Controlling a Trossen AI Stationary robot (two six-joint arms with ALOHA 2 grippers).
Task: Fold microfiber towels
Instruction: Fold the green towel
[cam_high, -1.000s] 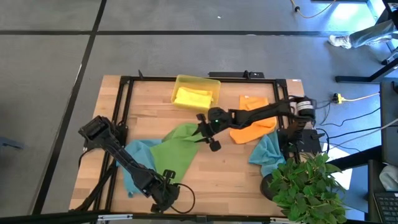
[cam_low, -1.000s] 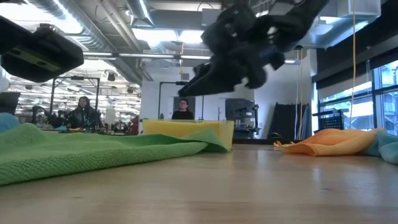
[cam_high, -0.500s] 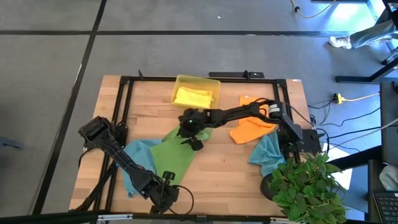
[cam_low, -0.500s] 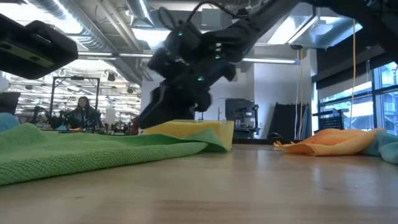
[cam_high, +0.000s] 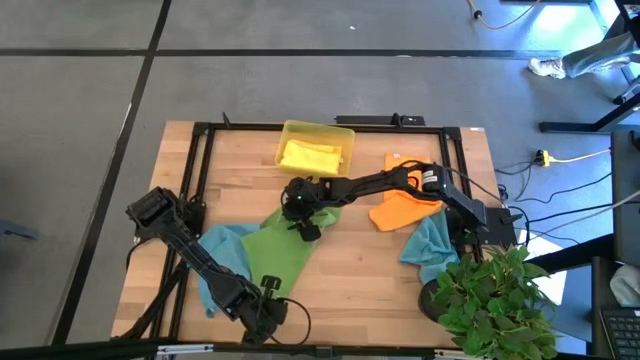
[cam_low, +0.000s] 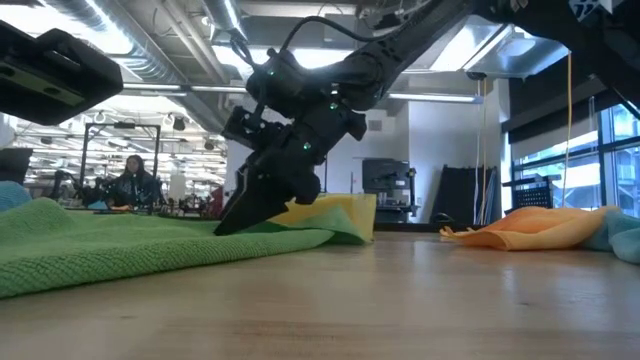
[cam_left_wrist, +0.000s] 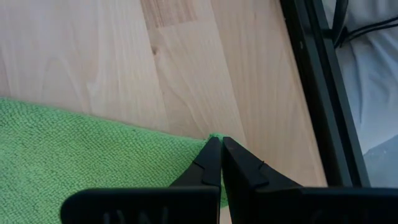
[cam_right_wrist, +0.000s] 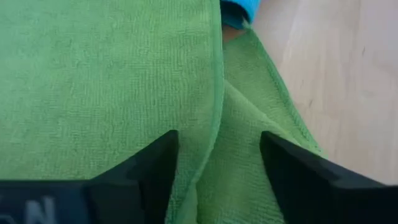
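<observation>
From above, the green towel (cam_high: 283, 243) lies spread and rumpled at the middle of the wooden table (cam_high: 370, 275), partly covering a teal-blue towel (cam_high: 222, 250) on the side toward the left arm. The right gripper (cam_high: 297, 212) reaches across from the right arm's base to the green towel's corner nearest the yellow tray (cam_high: 315, 146), which holds a folded yellow towel (cam_high: 310, 156). The orange towel (cam_high: 408, 195) lies beyond the green towel toward the right arm's base, with the second teal-blue towel (cam_high: 432, 248) beside it. The low view adds what the overhead cannot: the right gripper (cam_low: 240, 215) tilts steeply down, its fingertips touching the green towel's raised fold. The right wrist view shows its two fingers (cam_right_wrist: 146, 168) spread apart on either side of a ridge in the green cloth (cam_right_wrist: 112, 87), not yet pinched on it, with a sliver of teal-blue past the hem. The left gripper (cam_high: 262, 305) sits at the green towel's opposite corner, by the table's near edge; only the left wrist view shows its fingertips (cam_left_wrist: 221, 163) pressed together right at the tip of that corner (cam_left_wrist: 93, 155), though whether cloth is caught between them is unclear.
</observation>
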